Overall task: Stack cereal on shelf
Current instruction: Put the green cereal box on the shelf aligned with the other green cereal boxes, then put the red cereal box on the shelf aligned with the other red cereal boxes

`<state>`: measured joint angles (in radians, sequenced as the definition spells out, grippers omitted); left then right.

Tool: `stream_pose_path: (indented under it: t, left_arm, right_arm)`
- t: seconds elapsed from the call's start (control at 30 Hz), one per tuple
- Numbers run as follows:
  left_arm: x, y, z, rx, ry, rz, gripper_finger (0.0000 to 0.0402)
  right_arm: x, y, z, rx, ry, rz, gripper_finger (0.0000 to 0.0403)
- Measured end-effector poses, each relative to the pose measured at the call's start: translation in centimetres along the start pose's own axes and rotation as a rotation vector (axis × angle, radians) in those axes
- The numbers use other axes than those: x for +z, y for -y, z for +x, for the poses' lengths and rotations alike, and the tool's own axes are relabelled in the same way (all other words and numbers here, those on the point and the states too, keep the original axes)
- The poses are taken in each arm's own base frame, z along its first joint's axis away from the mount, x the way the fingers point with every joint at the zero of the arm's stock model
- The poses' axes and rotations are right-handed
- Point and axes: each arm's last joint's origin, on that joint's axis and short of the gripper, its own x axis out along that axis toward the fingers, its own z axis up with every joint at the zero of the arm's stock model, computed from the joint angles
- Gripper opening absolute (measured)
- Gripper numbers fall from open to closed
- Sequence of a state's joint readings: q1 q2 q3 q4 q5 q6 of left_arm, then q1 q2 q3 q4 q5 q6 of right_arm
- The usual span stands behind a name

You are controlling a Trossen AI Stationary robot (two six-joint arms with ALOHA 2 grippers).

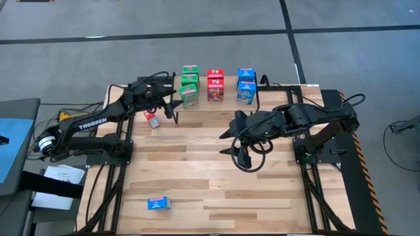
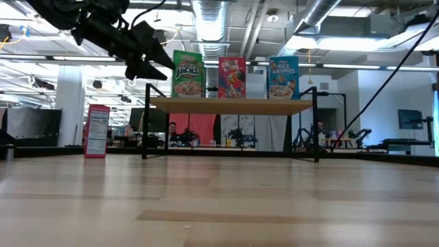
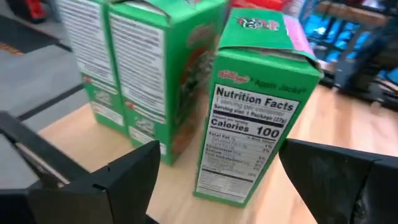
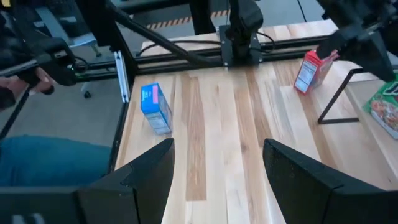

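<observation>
The shelf (image 1: 226,103) stands at the table's far middle. On it the cereal boxes stand upright in green (image 1: 189,82), red (image 1: 215,84) and blue (image 1: 247,84) rows. My left gripper (image 1: 173,105) is open at the shelf's near left corner. Its fingers stand on either side of the nearest green box (image 3: 252,124) without touching it. One red box (image 1: 151,118) stands on the table left of the shelf, and one blue box (image 1: 159,204) stands near the front edge. My right gripper (image 1: 236,143) hangs open and empty over the table's middle.
The shelf's thin black legs (image 2: 146,120) stand beside the left gripper (image 2: 154,63). The right wrist view shows a person's legs in blue trousers (image 4: 43,162) beyond the table's left edge. Bare tabletop (image 1: 216,190) lies between the shelf and the blue box.
</observation>
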<state>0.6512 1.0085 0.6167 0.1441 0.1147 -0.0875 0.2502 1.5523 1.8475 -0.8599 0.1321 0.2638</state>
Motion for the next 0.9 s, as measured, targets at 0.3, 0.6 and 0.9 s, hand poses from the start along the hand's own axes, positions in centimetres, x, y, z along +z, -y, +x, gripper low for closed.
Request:
stream_pose_path:
  t: [0.3,0.6,0.9]
  left_arm:
    - [0.0,-0.2,0.1,0.084,0.006,0.001,0.0318]
    - [0.0,-0.1,0.1,0.060,0.004,0.003,0.0318]
    - [1.1,0.4,-2.2,0.033,0.064,0.009,0.0318]
  right_arm:
    - [0.0,0.3,0.3,-0.012,-0.010,0.004,0.0270]
    - [0.0,0.3,0.3,-0.012,-0.011,0.004,0.0270]
    - [-0.2,0.3,0.3,-0.017,-0.030,0.032,0.0270]
